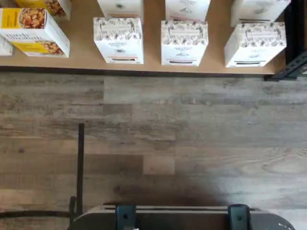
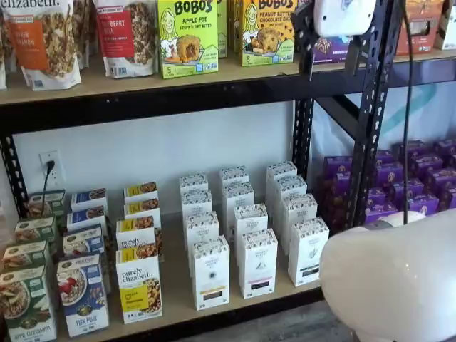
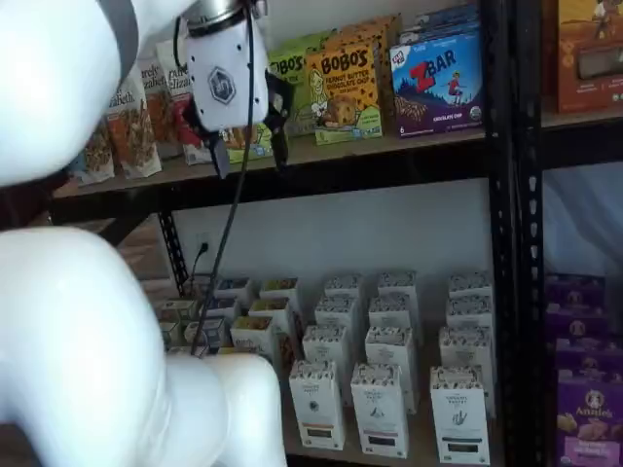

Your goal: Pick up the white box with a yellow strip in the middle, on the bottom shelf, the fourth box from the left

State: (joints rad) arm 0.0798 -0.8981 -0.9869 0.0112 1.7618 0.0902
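**White carton on the bottom shelf: hazards ahead of the reach**

White box (image 2: 211,273): front row of the bottom shelf (image 2: 177,303), just right of the yellow-square cereal box (image 2: 139,288).
Gripper (image 2: 330,64): fingers spread, nothing held, high above the floor in front of the white cartons.
Hazards, as judged:
- Look-alike white cartons further right of the cereal box invite a wrong pick.
- The tall slim carton may topple if nudged.
- The cereal box stands close enough to catch a finger.

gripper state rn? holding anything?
Gripper: open, holding nothing; it hangs high by the upper shelf, well above the white box.
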